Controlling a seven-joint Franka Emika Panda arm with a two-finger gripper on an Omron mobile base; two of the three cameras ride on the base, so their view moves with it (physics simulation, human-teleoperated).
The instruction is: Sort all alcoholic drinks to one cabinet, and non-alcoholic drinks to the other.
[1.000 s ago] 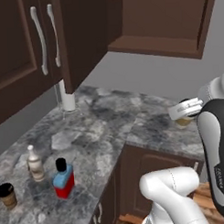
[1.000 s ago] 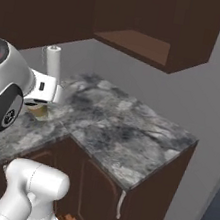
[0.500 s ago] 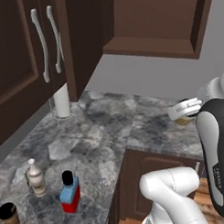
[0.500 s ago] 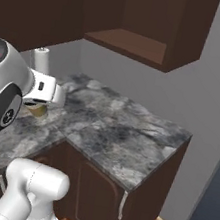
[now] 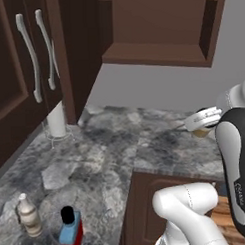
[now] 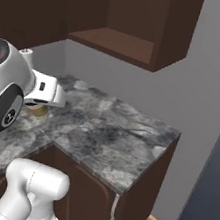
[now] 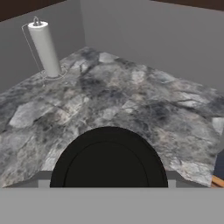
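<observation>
Hand (image 5: 198,128) part-open, clamped on tan cup (image 7: 109,158), black lid up.

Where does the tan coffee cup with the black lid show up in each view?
Left base view: coffee cup at middle right, a tan sliver above the counter.
Right base view: coffee cup at left of centre, low over the counter.
Hand view: coffee cup at bottom centre, black lid seen from above.
Shared landmark: paper towel roll.
</observation>
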